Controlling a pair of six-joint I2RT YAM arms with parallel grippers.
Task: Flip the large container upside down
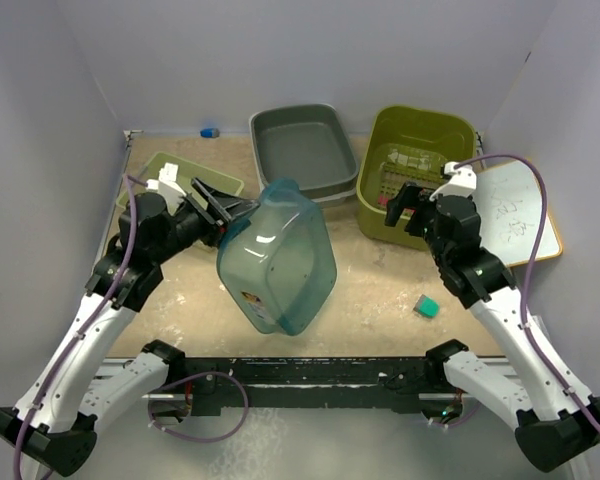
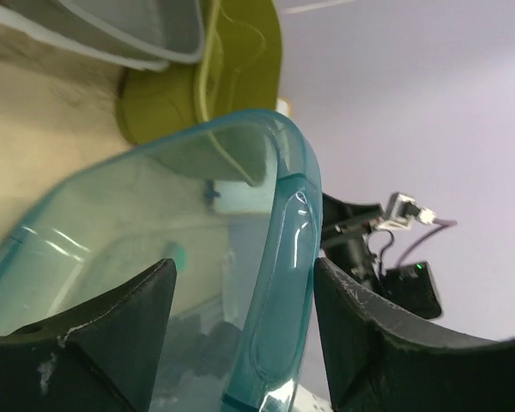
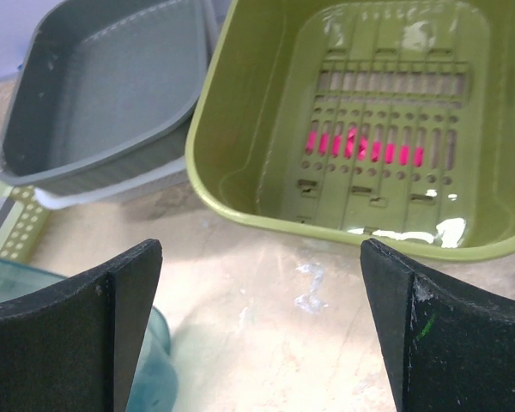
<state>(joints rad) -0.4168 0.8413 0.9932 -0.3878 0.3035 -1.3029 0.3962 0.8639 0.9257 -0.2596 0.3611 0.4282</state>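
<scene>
The large container (image 1: 280,260) is clear teal plastic. It stands tipped up on its side in the middle of the table, with its base facing the camera and a sticker on it. My left gripper (image 1: 225,212) is at its upper left rim. In the left wrist view the thick teal rim (image 2: 283,257) runs between the jaws of my left gripper (image 2: 245,262). It lies against the right finger (image 2: 369,335), with a visible gap to the left one. My right gripper (image 1: 405,200) is open and empty, over bare table in front of the olive bin (image 3: 378,112).
A grey bin (image 1: 302,150) sits at the back centre and an olive bin (image 1: 420,170) at the back right. A light green perforated tray (image 1: 175,172) lies back left. A whiteboard (image 1: 515,215) is on the right, and a small green block (image 1: 427,306) lies near the right arm.
</scene>
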